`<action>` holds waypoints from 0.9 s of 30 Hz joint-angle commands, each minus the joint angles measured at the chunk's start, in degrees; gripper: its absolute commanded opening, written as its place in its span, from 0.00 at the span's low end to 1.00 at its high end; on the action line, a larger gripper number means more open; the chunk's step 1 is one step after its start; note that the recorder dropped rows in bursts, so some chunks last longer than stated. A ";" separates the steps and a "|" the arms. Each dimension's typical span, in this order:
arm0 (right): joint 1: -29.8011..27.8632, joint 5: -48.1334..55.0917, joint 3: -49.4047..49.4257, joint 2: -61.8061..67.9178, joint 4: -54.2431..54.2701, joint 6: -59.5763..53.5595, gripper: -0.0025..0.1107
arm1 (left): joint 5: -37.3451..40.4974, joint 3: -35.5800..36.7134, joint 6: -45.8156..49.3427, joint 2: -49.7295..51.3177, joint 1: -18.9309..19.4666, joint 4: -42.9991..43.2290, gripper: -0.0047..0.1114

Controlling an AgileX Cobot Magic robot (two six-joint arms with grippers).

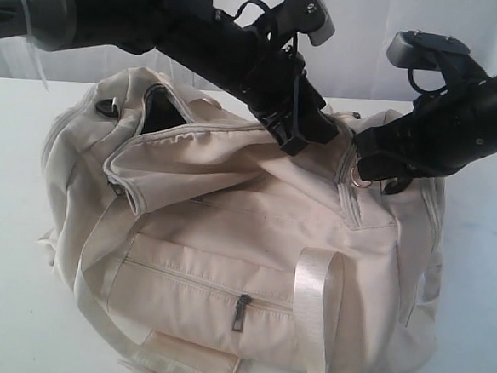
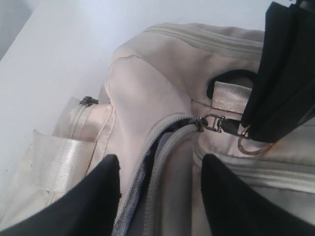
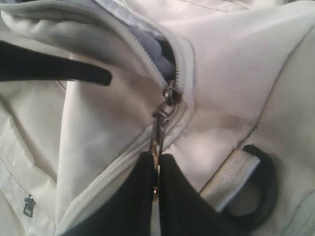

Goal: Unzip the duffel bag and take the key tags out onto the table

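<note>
1. Surface (image 1: 1,306): plain white, carrying the duffel bag. No key tags lie on the part in view.
2. Duffel bag (image 1: 253,238): slumped at the centre of the exterior view, with its front pocket (image 1: 215,295) at 6 o'clock zipped shut. The main zip is parted, and a dark mouth (image 1: 160,108) shows at 10 o'clock. Hazard: the bag is soft and unanchored, so a hard tug may drag or lift the whole bag instead of opening it further.
3. Left fingers (image 2: 96,201): spread apart and gripping nothing. They straddle the parted zip edge near the bag's 1 o'clock. Hazard: closing here could pinch the grey lining (image 3: 152,49) or the zip tape rather than the contents.
4. Right fingers (image 3: 140,196): clamped on the zipper pull (image 3: 158,130) at the bag's 2 o'clock. Hazard: the pull is thin metal. An oblique tug may slip it free or jam the slider (image 3: 170,96) on a fabric fold.
5. Key tags: not visible in any view, and judged to be inside the bag. Hazard: a reach would be blind, and the sagging flap may cover the mouth.
</note>
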 commanded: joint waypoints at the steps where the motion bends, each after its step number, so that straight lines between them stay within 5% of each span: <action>1: -0.16 1.03 -0.15 -0.72 0.33 0.04 0.02 | 0.44 -0.10 1.11 0.53 -0.17 -3.40 0.46; 11: -0.16 1.57 -0.15 -0.72 0.45 0.04 0.02 | -3.51 -0.10 1.11 1.35 -0.17 -10.58 0.04; 27: -0.16 5.12 0.85 -0.72 1.38 1.28 0.02 | -7.77 -0.10 0.89 4.98 -0.17 -16.45 0.04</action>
